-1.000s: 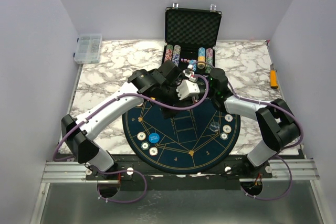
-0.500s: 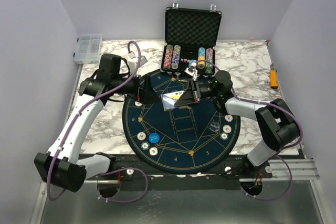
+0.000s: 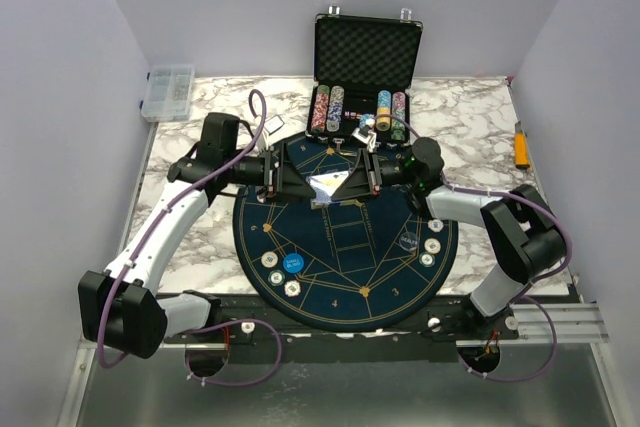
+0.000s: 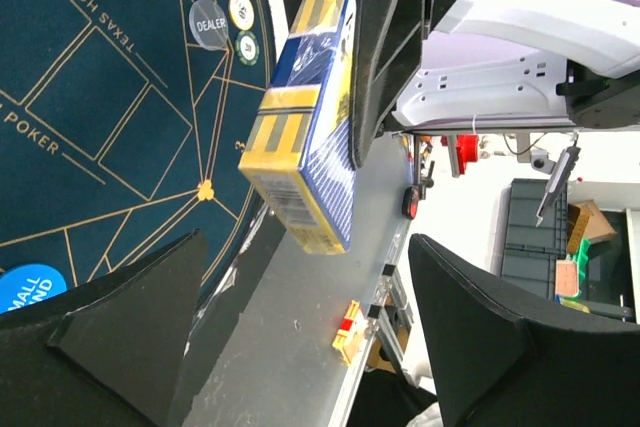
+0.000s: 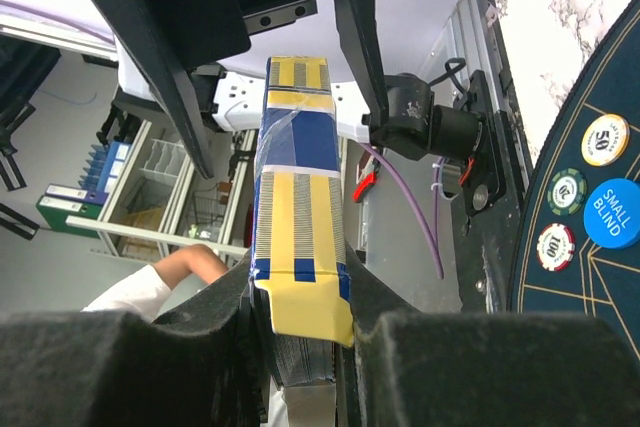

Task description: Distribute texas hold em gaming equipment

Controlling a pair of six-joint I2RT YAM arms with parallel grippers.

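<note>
My right gripper (image 3: 342,185) is shut on a blue and yellow card box (image 3: 327,188) and holds it level above the far part of the round mat (image 3: 345,277). In the right wrist view the box (image 5: 298,217) sits clamped between my fingers (image 5: 150,367), its near flap open with grey card edges showing. My left gripper (image 3: 303,184) faces it, jaws wide open, with the box's free end (image 4: 300,147) at the level of my fingertips (image 4: 130,327), not touching. A clear dealer disc (image 3: 407,241) and cream chips (image 3: 432,245) lie on the mat's right. A blue disc (image 3: 291,264) and cream chips (image 3: 270,259) lie on its left.
An open black case (image 3: 367,47) with rows of chip stacks (image 3: 336,107) stands behind the mat. A clear compartment box (image 3: 168,92) sits at the far left corner. An orange tool (image 3: 521,147) lies at the right edge.
My left arm swung out from over the mat to the left and turned its open gripper toward the box, then edged closer. My right gripper kept holding the box in place.
</note>
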